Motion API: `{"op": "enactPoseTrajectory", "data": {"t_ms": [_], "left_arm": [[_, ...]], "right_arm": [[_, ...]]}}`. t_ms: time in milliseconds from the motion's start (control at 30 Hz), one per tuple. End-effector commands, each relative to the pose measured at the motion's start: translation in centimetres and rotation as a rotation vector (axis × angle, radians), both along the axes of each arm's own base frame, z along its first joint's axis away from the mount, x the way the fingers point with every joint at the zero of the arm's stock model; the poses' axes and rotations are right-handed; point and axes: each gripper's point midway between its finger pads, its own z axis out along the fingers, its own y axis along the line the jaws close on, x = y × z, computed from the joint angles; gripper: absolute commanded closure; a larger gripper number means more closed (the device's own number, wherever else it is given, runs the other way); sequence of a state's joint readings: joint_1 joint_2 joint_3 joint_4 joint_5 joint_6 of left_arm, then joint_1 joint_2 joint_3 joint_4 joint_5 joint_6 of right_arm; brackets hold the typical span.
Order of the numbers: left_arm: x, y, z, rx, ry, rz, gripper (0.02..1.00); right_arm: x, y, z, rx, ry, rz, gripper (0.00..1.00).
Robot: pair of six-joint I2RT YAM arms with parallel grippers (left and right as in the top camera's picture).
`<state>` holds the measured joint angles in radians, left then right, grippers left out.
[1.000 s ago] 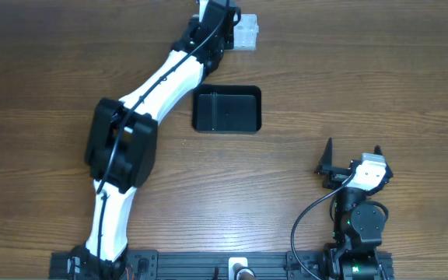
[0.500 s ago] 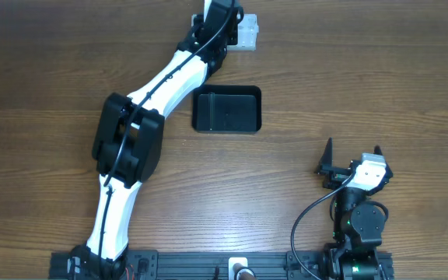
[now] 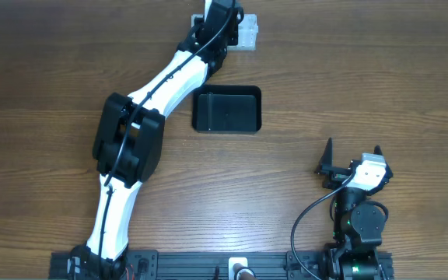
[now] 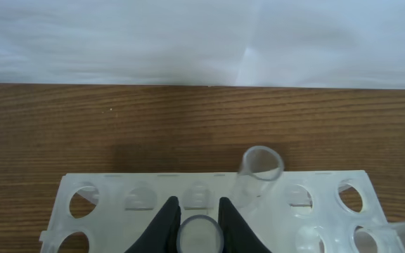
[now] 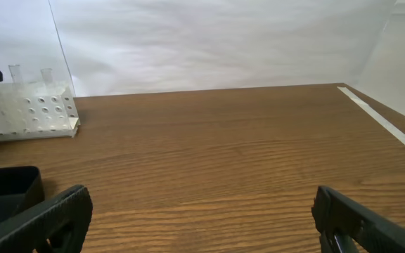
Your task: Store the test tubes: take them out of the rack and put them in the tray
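Between the left fingers: test tube (image 4: 200, 234), clear, upright in its rack hole, only the open rim exposed. The left gripper (image 4: 197, 209) stands narrow, with both fingers (image 4: 166, 225) apparently pressed against the rim.
Handling of the test tube: judged light, rigid, smooth-walled and brittle. It is likely to slip under a weak hold and crack under a hard one.
Hold point: just below the rim, fingers on opposite sides of the wall. Draw straight up along the hole axis, since a tilt could bind the tube in the rack.
Under and around the fingers: rack (image 4: 111, 190), translucent white, rows of round holes, most of them empty.
Just beyond the fingers: second test tube (image 4: 261, 166), standing in the rack, off to one side. Keep clear of it on the lift.
Farther off, back toward the arm bases: tray (image 3: 226, 117), black, nothing in it, resting on the table (image 3: 364, 70).
Farthest from the left fingers: right gripper (image 3: 353, 148), spread wide, holding nothing, near its own base.
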<state>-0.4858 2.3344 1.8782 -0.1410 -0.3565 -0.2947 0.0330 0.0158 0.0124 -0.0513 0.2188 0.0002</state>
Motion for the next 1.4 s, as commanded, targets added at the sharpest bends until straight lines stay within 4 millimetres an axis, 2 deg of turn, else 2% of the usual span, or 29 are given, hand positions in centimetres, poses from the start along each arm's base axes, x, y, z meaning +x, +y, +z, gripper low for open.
{"op": "enactPoseTrajectory", "data": {"t_ms": [33, 200, 267, 333, 400, 533, 633, 733, 833, 933, 1033, 1067, 1100, 1267, 1400], "left_arm": [[0.5, -0.1, 0.1, -0.008, -0.008, -0.006, 0.884], [0.6, -0.1, 0.3, -0.009, -0.010, -0.006, 0.890], [0.5, -0.1, 0.9, -0.013, -0.019, -0.006, 0.890], [0.5, -0.1, 2.4, -0.006, -0.041, -0.017, 0.890], [0.4, 0.0, 4.7, -0.007, -0.076, -0.026, 0.893], [-0.6, 0.5, 11.7, -0.021, -0.171, -0.040, 0.899], [-2.3, 1.5, 17.7, -0.041, -0.244, -0.041, 0.917], [-4.7, 2.5, 22.8, -0.057, -0.295, -0.046, 0.921], [-7.3, 3.0, 25.0, -0.057, -0.271, -0.069, 0.904], [-10.7, 3.7, 22.8, -0.098, -0.100, -0.038, 0.915], [-13.7, 4.5, 18.3, -0.133, 0.112, 0.048, 0.945], [-14.8, 4.4, 16.2, -0.132, 0.183, 0.074, 0.965], [-15.4, 4.2, 15.0, -0.125, 0.218, 0.081, 0.967], [-16.9, 2.4, 7.8, -0.067, 0.321, 0.060, 0.945], [-17.1, 1.5, 3.9, -0.064, 0.366, 0.034, 0.939]], "right_arm": [[0.0, -0.1, -0.1, 0.006, -0.004, -0.005, 0.009], [0.0, -0.1, -0.1, 0.006, -0.004, -0.005, 0.007], [0.0, -0.1, -0.1, 0.006, -0.004, -0.005, 0.009], [0.0, -0.1, -0.1, 0.006, -0.004, -0.005, 0.007], [0.0, -0.1, -0.1, 0.006, -0.004, -0.005, 0.009], [0.0, -0.1, -0.1, 0.006, -0.004, -0.005, 0.007], [0.0, -0.1, -0.1, 0.006, -0.004, -0.005, 0.007], [0.0, -0.1, -0.1, 0.006, -0.004, -0.005, 0.009], [0.0, -0.1, -0.1, 0.006, -0.004, -0.005, 0.007], [0.0, -0.1, -0.1, 0.006, -0.004, -0.005, 0.014], [0.0, -0.1, -0.1, 0.006, -0.004, -0.005, 0.007], [0.0, -0.1, -0.1, 0.006, -0.004, -0.005, 0.009], [0.0, -0.1, -0.1, 0.006, -0.004, -0.005, 0.009], [0.0, -0.1, -0.1, 0.006, -0.004, -0.005, 0.009], [0.0, -0.1, -0.1, 0.006, -0.004, -0.005, 0.009]]}}
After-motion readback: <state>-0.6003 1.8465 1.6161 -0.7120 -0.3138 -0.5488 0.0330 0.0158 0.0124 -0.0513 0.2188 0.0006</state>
